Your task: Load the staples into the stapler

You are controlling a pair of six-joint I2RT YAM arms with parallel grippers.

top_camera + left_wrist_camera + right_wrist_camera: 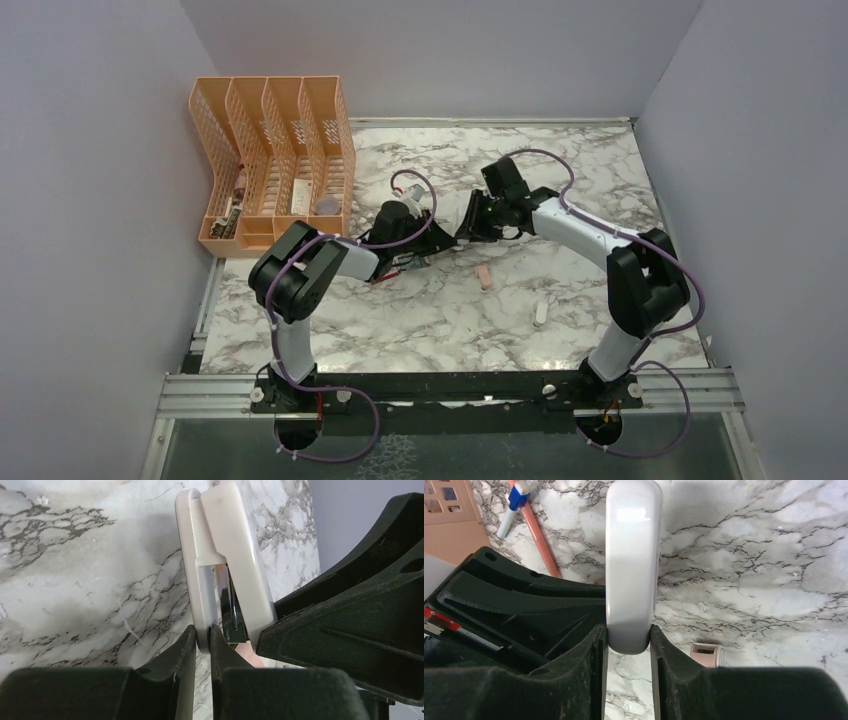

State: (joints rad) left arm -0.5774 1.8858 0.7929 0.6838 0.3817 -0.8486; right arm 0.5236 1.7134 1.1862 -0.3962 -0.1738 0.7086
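Note:
The white stapler (pixel 220 555) is held up between both grippers, above the marble table. My left gripper (pixel 202 636) is shut on its thin white lower arm, and the silver inner rail (pixel 231 611) shows in the gap beside it. My right gripper (pixel 628 639) is shut on the end of the rounded white top body (pixel 631 565). In the top view the two grippers (pixel 436 232) (pixel 474 222) meet at mid-table around the stapler (pixel 470 208). The staples are out of view; only a bit of red (pixel 390 274) shows under my left forearm.
A short pink block (pixel 485 277) lies just in front of the grippers, and a small white piece (pixel 541 313) lies nearer the right arm. An orange pen with a white and blue thing across it lies to the left. An orange file organizer (pixel 275 160) stands at the back left.

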